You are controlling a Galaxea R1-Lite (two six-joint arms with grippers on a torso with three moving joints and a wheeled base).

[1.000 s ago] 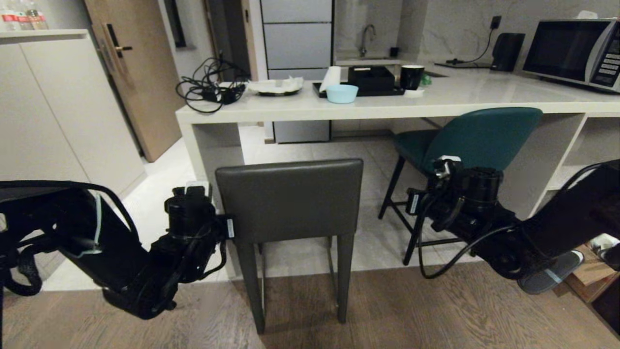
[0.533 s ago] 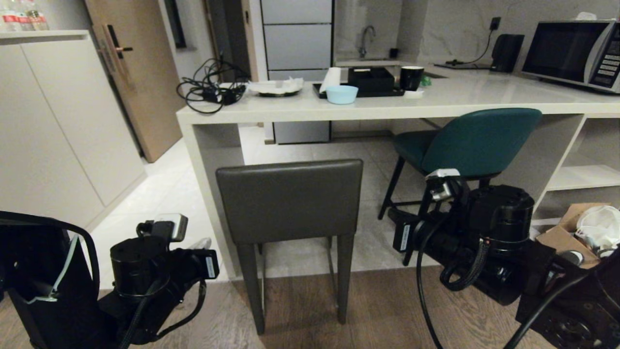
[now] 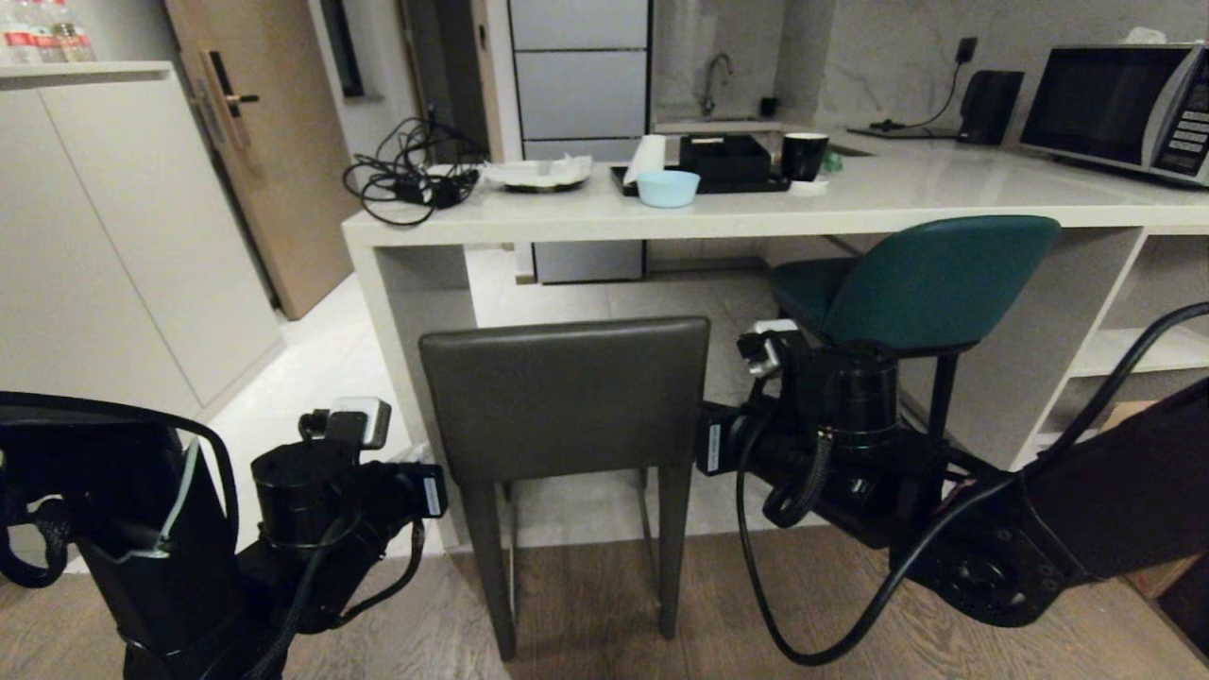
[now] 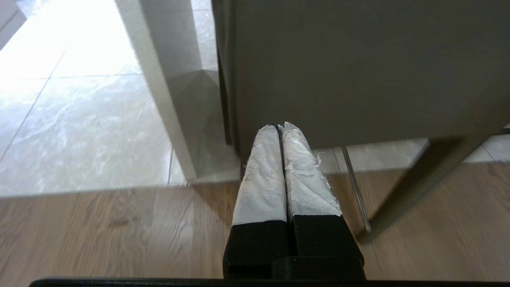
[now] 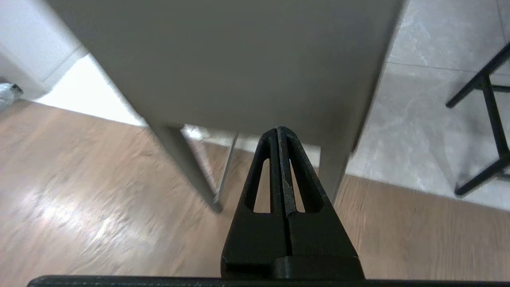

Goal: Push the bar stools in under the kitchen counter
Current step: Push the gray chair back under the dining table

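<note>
- The left gripper (image 4: 281, 129) is seen with jaws pressed together, empty, at the lower left edge of the grey stool's backrest.
- The grey stool (image 3: 565, 397) is stood at the near edge of the counter (image 3: 661, 219), not tucked under.
- The right gripper (image 5: 279, 131) is held with jaws closed on nothing, at the grey backrest's lower right.
- The teal stool (image 3: 930, 279) is placed farther right, its seat under the counter.
</note>
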